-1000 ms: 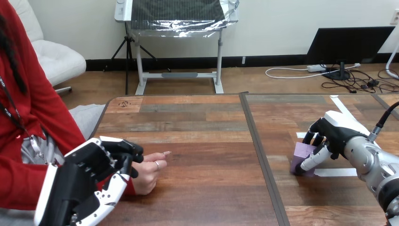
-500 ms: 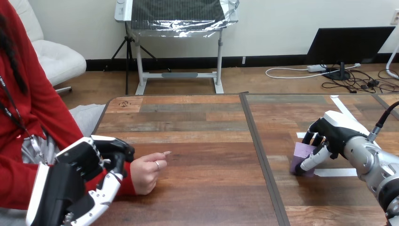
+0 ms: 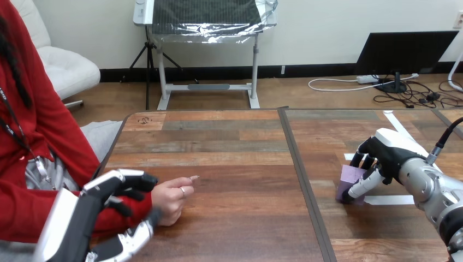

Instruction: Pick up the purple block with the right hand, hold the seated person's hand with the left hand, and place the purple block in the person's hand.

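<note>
The purple block [image 3: 348,183] stands on the table's right half, beside strips of white tape. My right hand [image 3: 391,151] is shut on it, fingers curled over its top and far side, thumb against its near face. The person's hand [image 3: 172,199] rests on the table at the left as a loose fist, one finger pointing right. My left hand [image 3: 95,204] is at that wrist: its fingers curl over the red sleeve and its thumb comes up from the near side.
The wooden table [image 3: 229,158] has a dark seam [image 3: 303,174] running front to back between its two halves. White tape [image 3: 391,200] marks the right half near the block. The person sits at the left edge.
My left hand has moved left and opened at the person's wrist, with the thumb now on the near side. The right hand and block have not moved.
</note>
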{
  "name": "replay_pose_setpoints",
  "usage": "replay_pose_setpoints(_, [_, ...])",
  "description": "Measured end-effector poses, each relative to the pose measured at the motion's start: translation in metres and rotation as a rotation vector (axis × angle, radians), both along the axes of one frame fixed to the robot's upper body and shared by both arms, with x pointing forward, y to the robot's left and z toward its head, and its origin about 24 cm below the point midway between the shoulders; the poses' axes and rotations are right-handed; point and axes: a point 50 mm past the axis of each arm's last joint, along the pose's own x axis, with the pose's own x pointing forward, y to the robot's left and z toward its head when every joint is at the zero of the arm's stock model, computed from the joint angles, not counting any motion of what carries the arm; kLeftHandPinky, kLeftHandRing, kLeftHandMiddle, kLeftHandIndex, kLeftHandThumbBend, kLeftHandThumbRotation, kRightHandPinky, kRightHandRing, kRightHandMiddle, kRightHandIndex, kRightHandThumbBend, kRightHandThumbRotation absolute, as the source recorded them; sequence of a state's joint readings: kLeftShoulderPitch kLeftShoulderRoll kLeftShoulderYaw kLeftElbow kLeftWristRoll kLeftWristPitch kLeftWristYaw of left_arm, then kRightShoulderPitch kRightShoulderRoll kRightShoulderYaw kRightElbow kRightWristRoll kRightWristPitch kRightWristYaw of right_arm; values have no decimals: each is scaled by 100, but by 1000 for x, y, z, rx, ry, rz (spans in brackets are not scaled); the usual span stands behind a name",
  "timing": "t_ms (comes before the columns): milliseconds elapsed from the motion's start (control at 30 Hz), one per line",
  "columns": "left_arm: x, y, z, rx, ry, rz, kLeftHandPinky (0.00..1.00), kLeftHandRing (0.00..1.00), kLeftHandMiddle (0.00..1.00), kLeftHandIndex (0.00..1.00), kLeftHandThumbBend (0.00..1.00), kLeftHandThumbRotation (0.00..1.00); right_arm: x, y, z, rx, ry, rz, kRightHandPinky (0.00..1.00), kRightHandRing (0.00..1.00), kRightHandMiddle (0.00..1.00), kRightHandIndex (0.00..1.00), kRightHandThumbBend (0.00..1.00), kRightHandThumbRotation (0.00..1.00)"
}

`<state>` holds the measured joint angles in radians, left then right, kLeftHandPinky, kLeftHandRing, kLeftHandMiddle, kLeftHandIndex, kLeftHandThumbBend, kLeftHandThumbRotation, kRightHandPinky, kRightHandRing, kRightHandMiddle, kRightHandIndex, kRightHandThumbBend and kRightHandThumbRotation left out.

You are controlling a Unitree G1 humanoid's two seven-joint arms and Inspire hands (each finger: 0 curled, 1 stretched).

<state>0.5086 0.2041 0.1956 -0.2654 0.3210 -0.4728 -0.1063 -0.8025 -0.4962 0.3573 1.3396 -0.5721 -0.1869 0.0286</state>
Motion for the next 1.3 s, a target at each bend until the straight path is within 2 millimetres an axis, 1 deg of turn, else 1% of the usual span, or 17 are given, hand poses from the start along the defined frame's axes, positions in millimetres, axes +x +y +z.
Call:
replay_pose_setpoints(200, [1,6,-2,208,33,21,56,66,70,67,99,16,0,0,0,2,-1,2,45,51,55,52,78,0])
replay_pose_setpoints(333, [5,9,0,354,26,21,57,66,70,68,100,16,0,0,0,4,-2,1,45,51,55,52,77,0])
replay_pose_setpoints(533, [16,13,8,484,-20,8,57,66,69,68,100,15,0,1,0,8,-2,0,45,51,55,53,77,0])
replay_pose_setpoints(933, [45,16,27,634,-116,-4,61,69,72,69,100,17,1,4,-1,23,-4,6,46,51,55,54,77,0])
replay_pose_setpoints(1133, [58,15,28,674,-123,-12,63,70,73,70,100,17,1,6,-1,33,-9,10,46,50,55,54,76,0])
replay_pose_setpoints(1300, [65,15,26,693,-107,-21,64,71,73,71,100,19,1,6,-1,41,-12,12,45,50,54,54,77,0])
